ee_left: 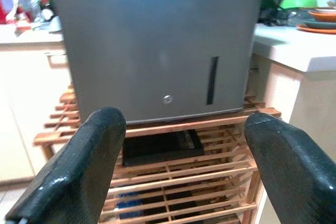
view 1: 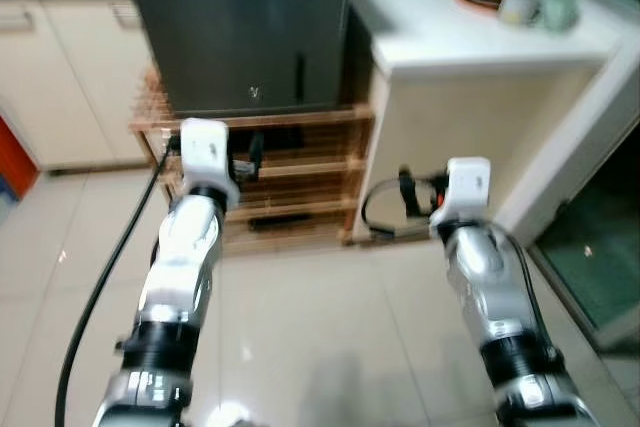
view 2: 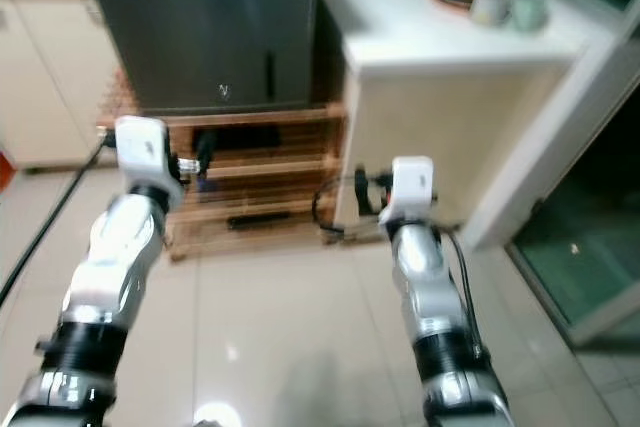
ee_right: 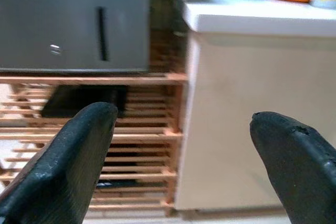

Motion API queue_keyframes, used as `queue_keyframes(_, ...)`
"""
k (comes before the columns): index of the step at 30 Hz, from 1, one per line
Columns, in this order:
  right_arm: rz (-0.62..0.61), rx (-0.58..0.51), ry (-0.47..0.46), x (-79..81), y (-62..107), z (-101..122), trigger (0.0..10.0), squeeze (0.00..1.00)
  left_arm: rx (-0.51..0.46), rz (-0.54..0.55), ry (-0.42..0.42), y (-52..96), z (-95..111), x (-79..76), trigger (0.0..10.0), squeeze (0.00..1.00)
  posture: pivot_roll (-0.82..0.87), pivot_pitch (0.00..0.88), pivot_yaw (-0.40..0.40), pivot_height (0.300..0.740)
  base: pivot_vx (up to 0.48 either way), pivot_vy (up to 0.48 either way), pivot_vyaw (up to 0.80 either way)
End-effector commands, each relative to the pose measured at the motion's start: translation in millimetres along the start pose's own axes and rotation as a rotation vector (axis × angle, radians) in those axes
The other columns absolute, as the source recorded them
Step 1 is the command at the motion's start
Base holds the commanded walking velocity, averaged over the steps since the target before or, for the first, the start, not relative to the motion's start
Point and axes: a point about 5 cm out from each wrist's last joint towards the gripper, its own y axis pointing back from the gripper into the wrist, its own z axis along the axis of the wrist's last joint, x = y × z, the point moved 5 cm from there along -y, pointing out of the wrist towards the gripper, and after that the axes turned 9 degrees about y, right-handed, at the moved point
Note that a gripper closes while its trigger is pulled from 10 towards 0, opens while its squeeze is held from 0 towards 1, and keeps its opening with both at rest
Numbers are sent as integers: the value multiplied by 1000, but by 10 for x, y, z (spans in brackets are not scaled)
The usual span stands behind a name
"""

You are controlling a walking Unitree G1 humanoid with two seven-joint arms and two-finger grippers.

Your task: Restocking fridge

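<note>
L end effector (ee_left: 178, 166) wide open, empty | R end effector (ee_right: 181, 161) same | facing fridge (ee_left: 152, 40)

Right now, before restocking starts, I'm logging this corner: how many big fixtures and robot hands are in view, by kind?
Grey fridge: 1
Wooden slatted rack under it: 1
White counters beside it: 2
Robot hands, both open and empty: 2 (left hand, right hand)
Total: 6

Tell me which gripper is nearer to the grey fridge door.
Left. The left gripper is open straight in front of the fridge, by the wooden rack. The right gripper, also open, faces the white counter beside it.
</note>
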Motion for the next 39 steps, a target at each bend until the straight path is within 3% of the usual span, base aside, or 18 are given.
queue_keyframes(1, -13, 0, -2, -52, -15, -9, 10000, 204, -3, 0, 0, 6, 2, -20, 10000, 0, -34, 0, -15, 740, 439, 0, 0)
queue_keyframes(7, -2, -3, -17, 0, -38, -20, 10000, 208, 8, -4, -11, 8, -20, -37, 10000, 0, -15, 0, -12, 740, 439, 0, 0)
queue_keyframes(13, 19, -20, -19, 99, -77, 4, 10000, 204, 52, 21, -6, -12, -117, 50, 10000, 0, -20, 0, -4, 740, 441, 0, 0)
queue_keyframes(18, -46, 28, -101, -52, -63, -104, 10000, 212, 43, 1, -7, -29, -110, 33, 10000, 0, -29, 0, 3, 740, 446, 0, 0)
queue_keyframes(22, -83, 48, -107, -163, -53, -165, 10000, 212, 33, 0, -7, -40, -84, 56, 10000, 0, -33, 0, 6, 740, 446, 0, 0)
queue_keyframes(31, -77, 37, -83, -130, -36, -160, 10000, 212, 29, -2, -14, -65, -74, 76, 10000, 0, -49, 0, 6, 740, 447, 0, 0)
queue_keyframes(39, -83, 41, -77, -134, -62, -157, 10000, 204, 13, -25, 0, -114, -40, 2, 10000, 0, -55, 0, 12, 740, 447, 0, 0)
